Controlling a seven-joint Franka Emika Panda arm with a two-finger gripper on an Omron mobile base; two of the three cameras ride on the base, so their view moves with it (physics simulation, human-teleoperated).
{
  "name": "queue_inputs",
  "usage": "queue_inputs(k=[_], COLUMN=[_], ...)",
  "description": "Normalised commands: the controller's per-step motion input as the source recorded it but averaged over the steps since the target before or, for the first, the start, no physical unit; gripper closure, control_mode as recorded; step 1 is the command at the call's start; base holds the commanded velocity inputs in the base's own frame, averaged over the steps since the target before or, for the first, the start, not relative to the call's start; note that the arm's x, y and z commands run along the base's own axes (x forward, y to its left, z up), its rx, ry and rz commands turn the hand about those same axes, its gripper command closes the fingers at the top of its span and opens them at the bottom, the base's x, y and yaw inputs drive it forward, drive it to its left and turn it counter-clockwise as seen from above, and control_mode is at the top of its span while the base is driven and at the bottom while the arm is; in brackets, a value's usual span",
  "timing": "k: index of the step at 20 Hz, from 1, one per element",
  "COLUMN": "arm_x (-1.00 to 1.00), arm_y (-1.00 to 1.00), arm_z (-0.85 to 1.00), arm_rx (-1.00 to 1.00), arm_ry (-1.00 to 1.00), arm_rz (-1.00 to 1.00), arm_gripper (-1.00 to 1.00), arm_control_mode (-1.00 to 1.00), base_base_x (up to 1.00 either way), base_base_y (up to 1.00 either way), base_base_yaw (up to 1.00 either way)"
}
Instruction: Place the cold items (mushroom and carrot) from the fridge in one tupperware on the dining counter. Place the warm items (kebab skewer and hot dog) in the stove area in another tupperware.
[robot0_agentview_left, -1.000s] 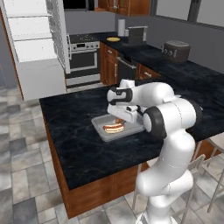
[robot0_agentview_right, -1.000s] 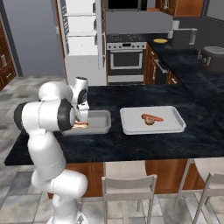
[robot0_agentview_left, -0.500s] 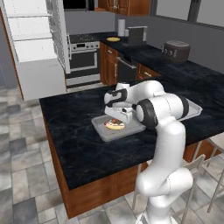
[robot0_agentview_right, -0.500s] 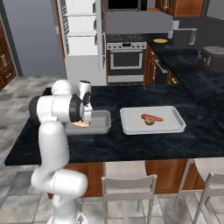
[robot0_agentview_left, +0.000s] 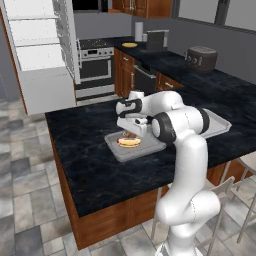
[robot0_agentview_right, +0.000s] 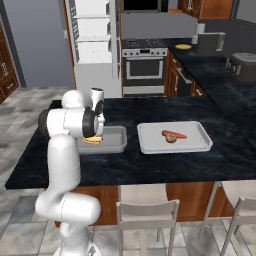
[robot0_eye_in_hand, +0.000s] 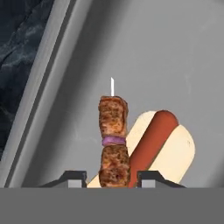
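My gripper (robot0_eye_in_hand: 113, 177) hangs low inside the left tupperware (robot0_agentview_left: 145, 151) (robot0_agentview_right: 113, 142) (robot0_eye_in_hand: 183, 65) on the dining counter (robot0_agentview_left: 85, 150) (robot0_agentview_right: 150, 167). The kebab skewer (robot0_eye_in_hand: 113, 138) stands between the fingertips (robot0_eye_in_hand: 75, 177) with a small gap on each side, so the jaws are open. It leans on the hot dog (robot0_eye_in_hand: 162, 142) (robot0_agentview_left: 129, 142) (robot0_agentview_right: 91, 140) lying in the same tupperware. In the left base view the gripper (robot0_agentview_left: 131, 132) sits just above the hot dog. The other tupperware (robot0_agentview_right: 192, 145) (robot0_agentview_left: 220, 127) holds the carrot (robot0_agentview_right: 175, 134) and mushroom (robot0_agentview_right: 171, 139). The fridge (robot0_agentview_left: 35, 55) (robot0_agentview_right: 92, 40) stands open.
A stove (robot0_agentview_left: 97, 67) (robot0_agentview_right: 146, 62) stands behind the counter beside the fridge. On the back counter sit a yellow plate (robot0_agentview_left: 129, 45) (robot0_agentview_right: 183, 46) and a toaster (robot0_agentview_left: 201, 58) (robot0_agentview_right: 243, 65). Stools (robot0_agentview_right: 147, 220) (robot0_agentview_left: 247, 170) line the near side of the counter.
The hand has shifted across the left tupperware and sits slightly higher. The arm has folded in closer over the counter.
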Motion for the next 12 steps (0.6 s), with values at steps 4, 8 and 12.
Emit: queue_inputs(k=[4, 8, 12], arm_x=[-0.14, -0.35, -0.56], arm_y=[-0.08, -0.15, -0.13], arm_z=[-0.11, 0.1, 0.48], arm_rx=[0.0, 0.03, 0.01], arm_ry=[-0.01, -0.1, -0.19], arm_rz=[-0.08, -0.07, -0.06], arm_gripper=[-1.0, -1.0, -1.0], arm_control_mode=[-1.0, -1.0, -1.0], base_base_x=[0.0, 0.0, 0.0], base_base_y=[0.0, 0.0, 0.0], base_base_yaw=[0.0, 0.0, 0.0])
